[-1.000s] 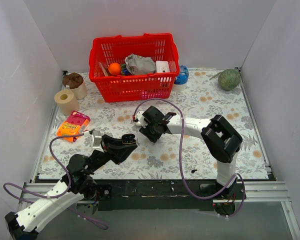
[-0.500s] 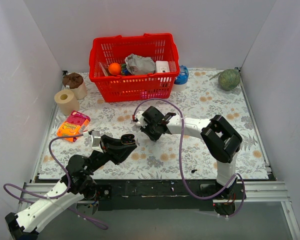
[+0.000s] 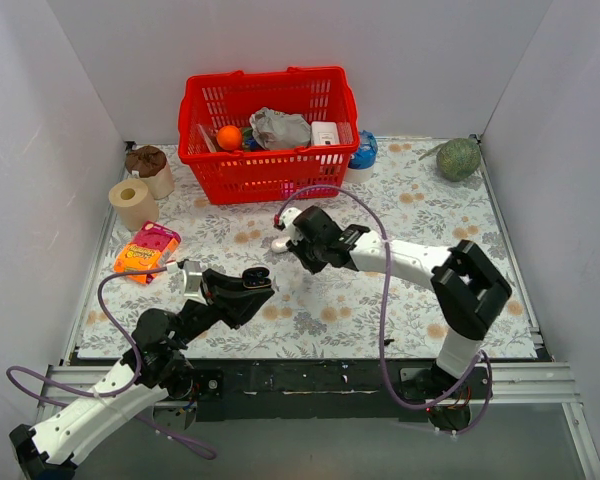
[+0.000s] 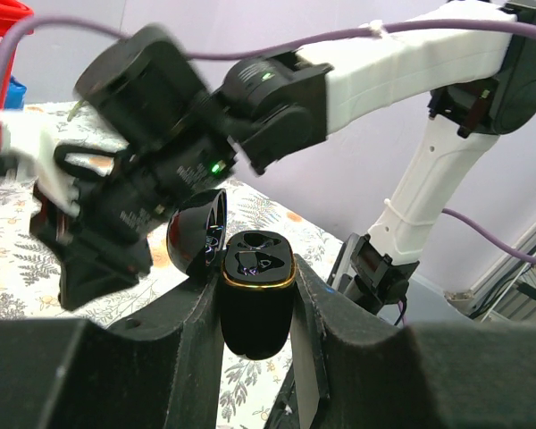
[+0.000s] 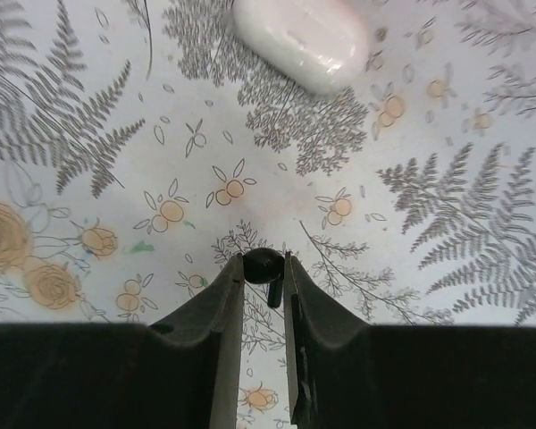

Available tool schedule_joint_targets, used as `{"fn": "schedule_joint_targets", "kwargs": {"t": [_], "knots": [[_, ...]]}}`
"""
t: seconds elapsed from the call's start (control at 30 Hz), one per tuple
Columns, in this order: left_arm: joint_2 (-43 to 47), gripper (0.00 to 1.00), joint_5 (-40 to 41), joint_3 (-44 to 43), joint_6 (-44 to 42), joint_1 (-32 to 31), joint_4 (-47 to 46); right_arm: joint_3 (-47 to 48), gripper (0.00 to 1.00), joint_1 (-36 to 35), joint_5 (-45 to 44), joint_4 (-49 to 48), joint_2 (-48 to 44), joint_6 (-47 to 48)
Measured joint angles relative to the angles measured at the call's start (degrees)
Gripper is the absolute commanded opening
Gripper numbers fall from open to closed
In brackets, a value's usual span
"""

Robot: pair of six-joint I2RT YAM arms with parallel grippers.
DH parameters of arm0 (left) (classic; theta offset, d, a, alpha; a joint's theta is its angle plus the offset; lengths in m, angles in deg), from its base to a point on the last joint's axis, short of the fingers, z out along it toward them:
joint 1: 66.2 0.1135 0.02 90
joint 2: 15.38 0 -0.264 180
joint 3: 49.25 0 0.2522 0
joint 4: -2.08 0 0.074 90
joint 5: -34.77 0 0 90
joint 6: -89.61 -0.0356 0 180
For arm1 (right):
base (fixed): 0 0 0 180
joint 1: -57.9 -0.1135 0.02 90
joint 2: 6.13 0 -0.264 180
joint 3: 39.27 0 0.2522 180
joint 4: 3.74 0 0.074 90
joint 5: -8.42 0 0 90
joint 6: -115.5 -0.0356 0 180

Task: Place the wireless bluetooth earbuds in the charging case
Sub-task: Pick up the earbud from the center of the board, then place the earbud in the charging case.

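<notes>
As the top view shows, the left pincer (image 3: pixel 250 283) lies at 8 o'clock of the right pincer (image 3: pixel 298 248), which hangs over the desk (image 3: pixel 500 230) beside a white pill-shaped case (image 3: pixel 280 243). Left wrist view: this pincer is clamped on the flanks of the charging case (image 4: pixel 257 290), hinged open toward 10 o'clock; its glossy surface is probably slippery. Right wrist view: the pincer is nearly closed on one earbud (image 5: pixel 263 264), judged light, rigid, and best pinched gently at its rounded body.

The flower-patterned table (image 3: pixel 400 300) is carrying a red basket (image 3: pixel 260 175) at the back, two paper rolls (image 3: pixel 132 203) and an orange packet (image 3: pixel 145 251) along the left, a green ball (image 3: pixel 458 158) in the far right corner, and a white case (image 3: pixel 281 243) near the middle.
</notes>
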Motion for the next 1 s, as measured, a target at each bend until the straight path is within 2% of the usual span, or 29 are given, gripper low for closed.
{"fn": "schedule_joint_targets", "kwargs": {"t": [0.2, 0.33, 0.47, 0.57, 0.83, 1.0], "knots": [[-1.75, 0.00, 0.22, -1.14, -0.81, 0.00, -1.36, -1.77, 0.01, 0.00, -1.62, -4.20, -14.71, -4.52], [-4.66, 0.00, 0.66, -1.49, -2.27, 0.00, -5.35, -6.10, 0.01, -0.13, 0.28, -13.42, -31.45, -7.72], [-11.23, 0.00, 0.76, -2.80, -4.57, 0.00, -12.15, -6.51, 0.01, -1.73, 2.14, -23.10, -41.86, -9.44], [-18.43, 0.00, 0.50, -5.38, -6.12, 0.00, -18.38, -6.45, 0.01, -3.96, 3.56, -27.91, -45.38, -9.38], [-37.33, 0.00, -2.12, -13.68, -7.76, 0.00, -38.03, -6.16, 0.01, -10.84, 6.60, -32.59, -46.60, -5.88], [-46.07, 0.00, -4.48, -17.68, -7.50, 0.00, -47.93, -6.27, 0.01, -11.98, 7.37, -35.71, -48.13, -4.11]]}}
